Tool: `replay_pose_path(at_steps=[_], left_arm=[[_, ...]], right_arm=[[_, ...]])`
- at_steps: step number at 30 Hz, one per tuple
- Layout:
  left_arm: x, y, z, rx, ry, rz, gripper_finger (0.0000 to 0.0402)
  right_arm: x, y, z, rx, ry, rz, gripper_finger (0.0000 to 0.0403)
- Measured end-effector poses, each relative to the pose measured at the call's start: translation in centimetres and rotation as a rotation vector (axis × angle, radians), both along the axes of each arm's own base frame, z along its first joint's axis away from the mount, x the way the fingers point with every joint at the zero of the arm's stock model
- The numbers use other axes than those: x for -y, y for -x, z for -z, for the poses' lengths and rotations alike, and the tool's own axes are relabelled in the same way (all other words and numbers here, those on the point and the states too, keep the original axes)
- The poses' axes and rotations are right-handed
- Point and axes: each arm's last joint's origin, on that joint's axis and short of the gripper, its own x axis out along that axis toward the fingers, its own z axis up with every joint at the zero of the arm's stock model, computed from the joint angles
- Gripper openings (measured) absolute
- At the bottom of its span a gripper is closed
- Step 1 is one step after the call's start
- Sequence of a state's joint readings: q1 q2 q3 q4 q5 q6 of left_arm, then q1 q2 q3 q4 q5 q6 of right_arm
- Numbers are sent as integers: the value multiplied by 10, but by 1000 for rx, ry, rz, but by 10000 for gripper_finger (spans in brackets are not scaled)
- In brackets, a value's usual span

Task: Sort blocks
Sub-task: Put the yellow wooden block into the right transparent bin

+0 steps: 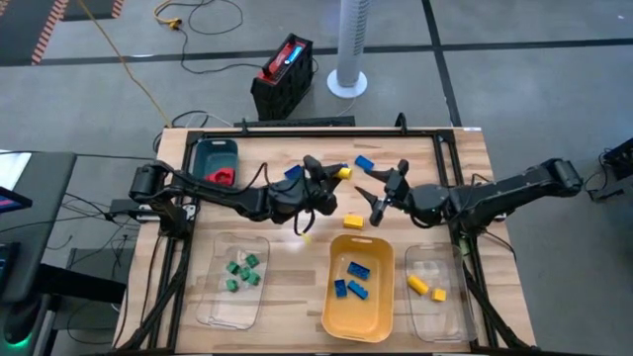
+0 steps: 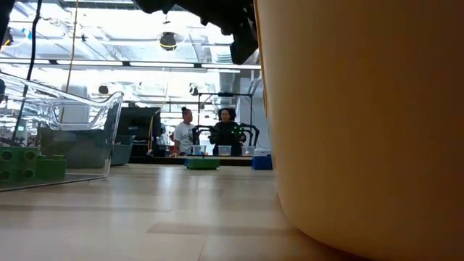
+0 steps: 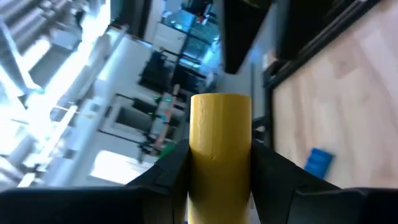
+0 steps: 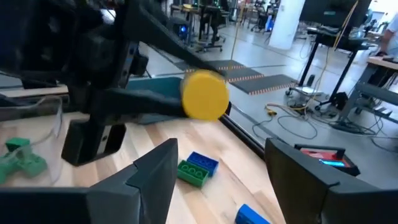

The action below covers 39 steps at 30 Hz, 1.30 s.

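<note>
My left gripper (image 1: 334, 173) reaches level over the table's middle, shut on a yellow cylinder block (image 3: 219, 140) that is lifted well above the wood. My right gripper (image 1: 377, 194) faces it from the right, open, with nothing between its fingers (image 4: 158, 171); the cylinder's round end (image 4: 204, 94) shows ahead of them. Loose blocks lie flat on the table: a yellow one (image 1: 353, 222), two blue ones (image 1: 364, 162) (image 1: 293, 172), and a green and blue pair (image 4: 194, 169). My left gripper pinches the yellow cylinder's curved sides (image 3: 198, 158) between its two fingers. The fingers come level from the table's left and lie along the cylinder, whose free end (image 3: 221, 102) sticks out past them toward my right gripper. The block is lifted clear of the table.
A teal tray (image 1: 208, 151) with red blocks stands far left. Along the near edge stand a clear tray (image 1: 213, 297) with green blocks, a yellow tray (image 1: 336, 311) with blue blocks and a clear tray (image 1: 450, 316) with yellow blocks. People stand in the room beyond.
</note>
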State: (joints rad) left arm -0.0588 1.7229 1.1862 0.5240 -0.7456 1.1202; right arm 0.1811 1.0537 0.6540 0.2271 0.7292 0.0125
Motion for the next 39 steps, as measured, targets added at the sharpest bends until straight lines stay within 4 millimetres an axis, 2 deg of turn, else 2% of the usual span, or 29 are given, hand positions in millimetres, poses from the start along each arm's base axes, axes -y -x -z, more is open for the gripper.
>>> replay_pose_path(at_steps=[11,20,26,32,39], left_arm=[[4,1,-7,-48,-136,-19,122],[5,1,-8,-86,-197,-21,122],[7,2,-14,-43,-231,-15,122],[13,1,-16,-64,-282,18,122],[13,1,-15,-80,-300,16,122]], right_arm=[[3,-28,-14,-7,33,4,261],[10,-29,-26,81,4,-59,261],[18,-33,-25,116,-47,-76,261],[24,-36,-28,164,-56,-138,260],[30,-40,-25,162,-57,-121,258]])
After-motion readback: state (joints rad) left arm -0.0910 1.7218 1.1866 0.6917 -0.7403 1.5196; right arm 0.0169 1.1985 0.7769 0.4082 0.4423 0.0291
